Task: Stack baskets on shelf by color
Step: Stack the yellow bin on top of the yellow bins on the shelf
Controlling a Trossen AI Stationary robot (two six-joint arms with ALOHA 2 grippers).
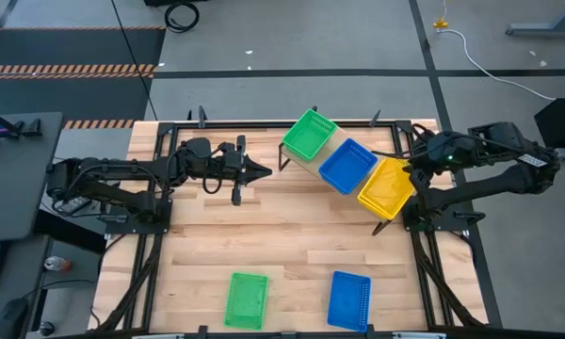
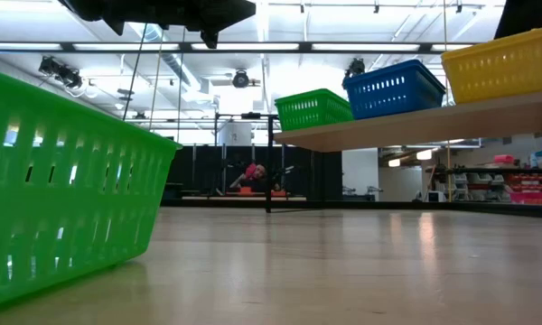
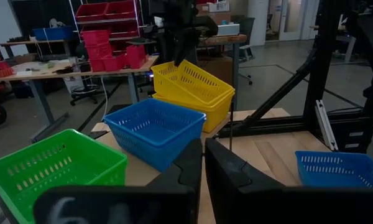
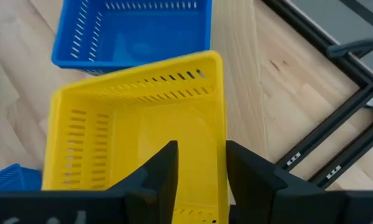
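Closest to the low camera sits a green basket (image 2: 59, 185) on the desk, near the front edge. From above I see it lying next to a blue basket (image 1: 349, 299), also by the front edge. They wait there because I have not put them up yet.

Farther back is the shelf (image 1: 335, 152), a tilted wood board near the desk's back right corner. It carries a green basket (image 1: 309, 134), then a blue one (image 1: 347, 165), then the yellow stack (image 1: 387, 185) at the lower end, one color in each spot, so more can go on top.

My right pincer (image 4: 200, 163) is over the yellow stack's wall. Its fingers stand one on each side of that wall with a gap, so I think it is getting ready to grip, not squeezing. The top yellow basket sits tilted in the one under it.

My left pincer (image 1: 261, 170) hangs over the back middle of the desk, clenched and holding nothing, pointing at the shelf.
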